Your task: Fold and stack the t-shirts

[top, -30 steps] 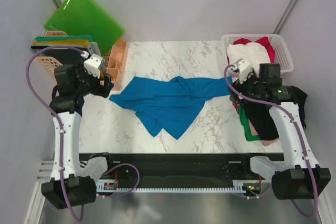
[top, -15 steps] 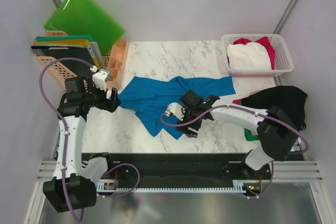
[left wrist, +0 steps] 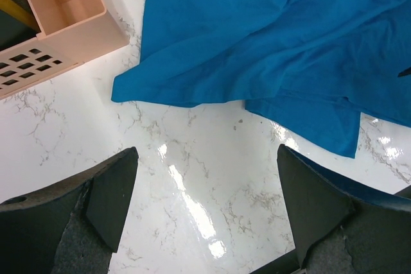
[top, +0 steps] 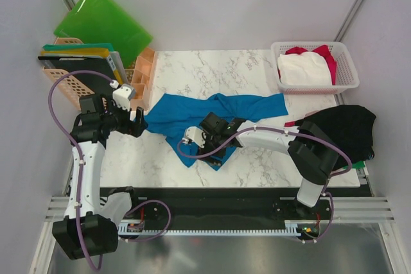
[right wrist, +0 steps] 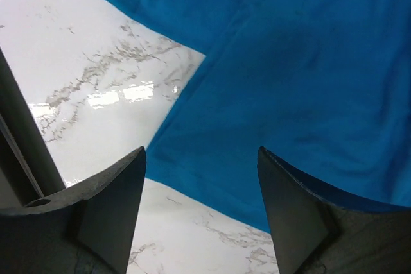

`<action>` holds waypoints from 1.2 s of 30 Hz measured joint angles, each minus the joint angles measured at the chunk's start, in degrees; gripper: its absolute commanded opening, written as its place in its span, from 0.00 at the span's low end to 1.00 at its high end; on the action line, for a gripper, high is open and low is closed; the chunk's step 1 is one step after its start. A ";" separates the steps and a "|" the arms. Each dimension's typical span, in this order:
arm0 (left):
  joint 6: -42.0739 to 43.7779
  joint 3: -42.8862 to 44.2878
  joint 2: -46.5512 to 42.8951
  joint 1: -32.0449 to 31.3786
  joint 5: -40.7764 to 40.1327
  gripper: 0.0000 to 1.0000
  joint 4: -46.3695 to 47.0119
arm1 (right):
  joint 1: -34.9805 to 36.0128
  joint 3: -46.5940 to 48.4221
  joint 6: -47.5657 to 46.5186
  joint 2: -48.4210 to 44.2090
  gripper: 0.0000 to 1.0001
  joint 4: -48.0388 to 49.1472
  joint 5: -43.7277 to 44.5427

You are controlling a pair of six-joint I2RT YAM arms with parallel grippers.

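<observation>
A bright blue t-shirt [top: 212, 115] lies crumpled across the middle of the marble table. My left gripper [top: 139, 123] is open and empty, high over bare marble just off the shirt's left corner [left wrist: 270, 36]. My right gripper [top: 210, 147] is open and empty, reaching left across the table and hovering over the shirt's near hem [right wrist: 308, 62]. A black t-shirt [top: 343, 126] is heaped at the right edge, with a sliver of green cloth [top: 361, 165] under it. White [top: 303, 68] and red [top: 324, 52] shirts lie in the basket.
A white lattice basket [top: 347, 85] stands at the back right. Peach bins [top: 144, 72] [left wrist: 58, 11], an orange crate [top: 61, 85] of folders and green plastic folders [top: 103, 20] crowd the back left. A black rail [top: 212, 200] runs along the near edge.
My right arm has swung from the right-hand pile to the middle, over the blue shirt's near hem, uncovering the black shirt. My left gripper has lowered and shifted slightly towards the near edge.
</observation>
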 measured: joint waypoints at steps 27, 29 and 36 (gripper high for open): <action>0.00 -1.38 -0.22 0.00 -2.45 0.96 1.18 | 3.72 -6.91 0.20 -2.19 0.61 0.33 0.55; 0.00 -1.38 -0.22 0.00 -2.47 0.96 1.18 | 3.72 -6.67 0.20 -1.88 0.60 0.83 0.52; -0.02 -1.51 -0.35 0.00 -2.56 0.95 1.20 | 3.69 -3.89 0.55 0.94 0.00 2.54 0.42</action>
